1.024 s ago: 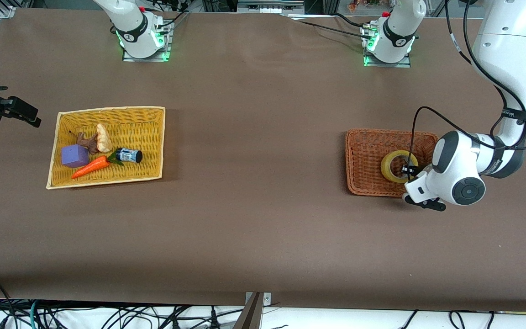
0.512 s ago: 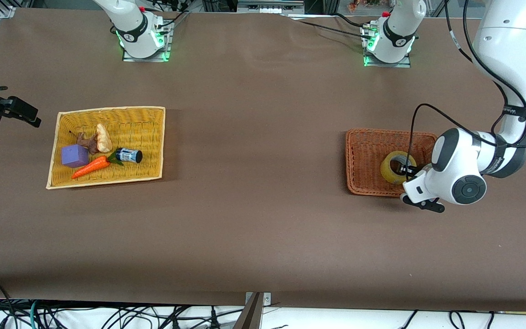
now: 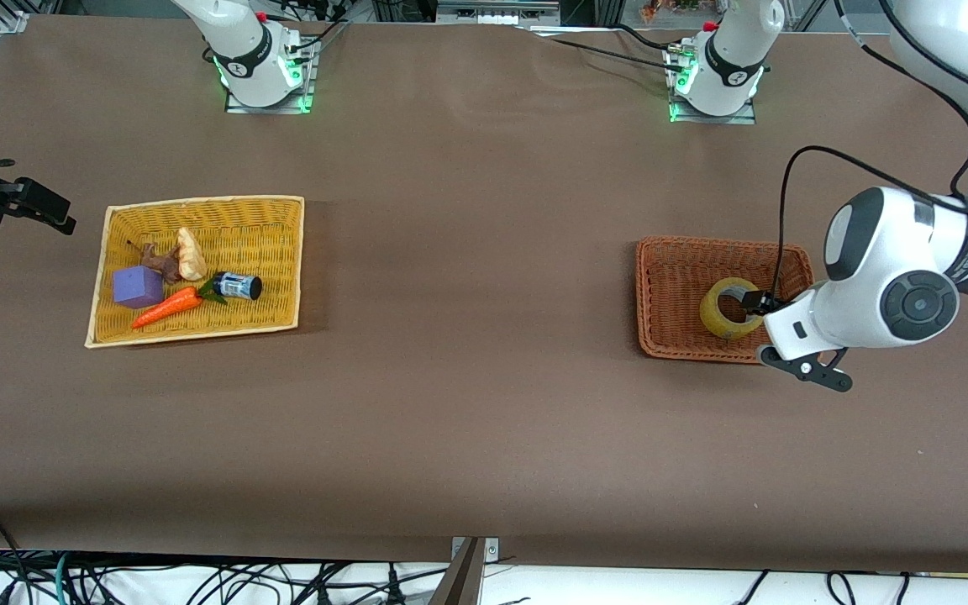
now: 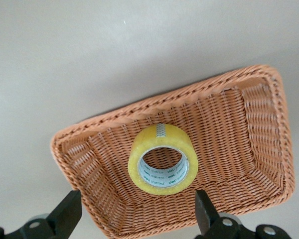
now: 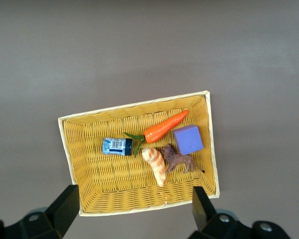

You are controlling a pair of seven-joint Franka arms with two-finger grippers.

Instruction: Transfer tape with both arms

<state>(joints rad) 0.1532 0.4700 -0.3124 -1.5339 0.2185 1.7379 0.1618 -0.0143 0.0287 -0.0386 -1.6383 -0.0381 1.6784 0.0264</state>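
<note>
Brown bench, mid-frame: left tool [image 3: 760, 304] hangs spread over the tape [image 3: 712, 318] in the orange basket [image 3: 669, 244], just released, so keep rising and move away, while right tool [image 3: 64, 220] waits spread beside the yellow basket [image 3: 198, 200].

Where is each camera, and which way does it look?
Front view: high across the brown table, facing the robots; left arm and right arm show.
Left wrist view: on the left wrist, looking down at the yellowish tape roll in the orange-brown wicker basket; open left gripper shows.
Right wrist view: on the right wrist, looking down at the yellow wicker basket; open right gripper shows.
Shared: front and left wrist views both show the tape.
</note>
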